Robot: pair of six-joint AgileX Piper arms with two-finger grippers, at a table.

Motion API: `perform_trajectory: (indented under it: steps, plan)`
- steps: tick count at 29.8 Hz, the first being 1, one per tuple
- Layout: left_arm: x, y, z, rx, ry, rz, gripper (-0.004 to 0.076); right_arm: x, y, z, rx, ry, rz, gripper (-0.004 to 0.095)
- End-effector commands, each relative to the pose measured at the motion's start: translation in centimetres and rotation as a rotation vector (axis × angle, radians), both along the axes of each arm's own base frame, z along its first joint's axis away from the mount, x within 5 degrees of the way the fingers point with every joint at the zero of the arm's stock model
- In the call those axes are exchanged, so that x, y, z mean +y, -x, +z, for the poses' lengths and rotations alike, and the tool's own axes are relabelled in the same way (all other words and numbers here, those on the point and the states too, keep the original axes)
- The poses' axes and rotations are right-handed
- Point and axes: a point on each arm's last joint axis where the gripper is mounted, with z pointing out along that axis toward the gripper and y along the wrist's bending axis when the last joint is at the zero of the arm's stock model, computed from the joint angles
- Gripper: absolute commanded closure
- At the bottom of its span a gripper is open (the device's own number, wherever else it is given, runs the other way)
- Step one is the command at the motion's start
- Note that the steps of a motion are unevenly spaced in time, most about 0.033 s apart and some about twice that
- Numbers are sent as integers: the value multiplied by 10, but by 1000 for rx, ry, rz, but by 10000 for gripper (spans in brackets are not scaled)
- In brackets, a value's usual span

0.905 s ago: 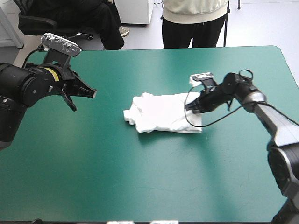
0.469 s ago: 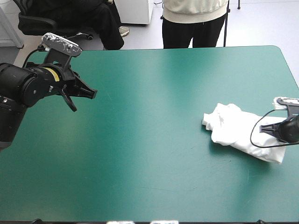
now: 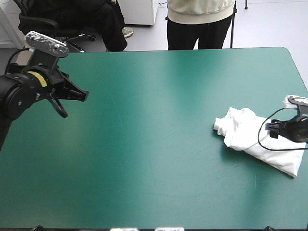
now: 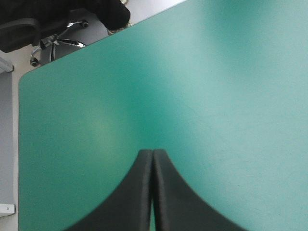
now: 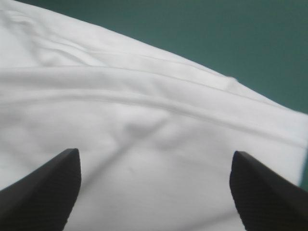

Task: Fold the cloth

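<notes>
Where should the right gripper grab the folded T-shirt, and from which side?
Probably the smooth, flat end of the T-shirt by the right edge of the table, approached from that edge; the right gripper hangs open over it. The end toward mid-table is bunched.

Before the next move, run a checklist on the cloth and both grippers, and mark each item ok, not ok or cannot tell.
1. T-shirt folded into a bundle: ok.
2. T-shirt on the table: ok where visible. Teal-green cover shows around it, but it lies close to the right edge.
3. Right gripper open: ok. Its black fingers stand wide apart over the white fabric.
4. Right gripper clear of the fabric: cannot tell. No view shows whether the fingertips touch it.
5. Left gripper shut and empty: ok.
6. Left gripper away from the T-shirt: ok. It hangs over the table's left side.
</notes>
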Motion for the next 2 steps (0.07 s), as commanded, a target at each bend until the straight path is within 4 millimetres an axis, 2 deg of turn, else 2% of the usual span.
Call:
perform_trajectory:
  steps: [1,2]
  plan:
    - [27,35,23,-94,16,113,741,26,-2,35,-193,5,126,169]
    - [32,40,27,-117,19,143,741,35,0,45,-227,19,168,218]
